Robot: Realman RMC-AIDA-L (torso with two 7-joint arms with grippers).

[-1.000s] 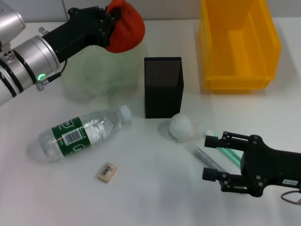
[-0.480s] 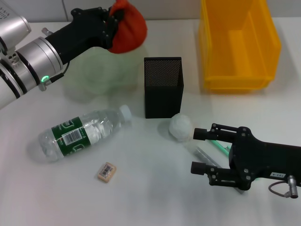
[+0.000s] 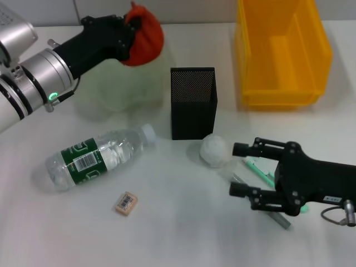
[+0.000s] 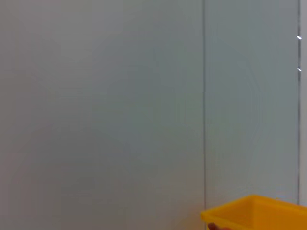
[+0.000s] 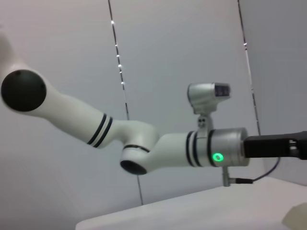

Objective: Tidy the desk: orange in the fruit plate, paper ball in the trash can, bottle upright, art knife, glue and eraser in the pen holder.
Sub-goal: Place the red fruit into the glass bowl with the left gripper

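Observation:
The orange hangs above the pale green fruit plate, with my left gripper shut on it. The bottle lies on its side at the front left. Near it lies the eraser. The black mesh pen holder stands upright in the middle. The white paper ball rests just in front of it. My right gripper stands open right of the ball, over a clear tube and a green stick. I cannot tell which is the art knife and which the glue.
The yellow trash can stands at the back right; its corner shows in the left wrist view. The right wrist view shows only my left arm against a wall.
My right gripper has moved left and away from the front edge, closer to the paper ball. The left gripper has shifted slightly left with the orange.

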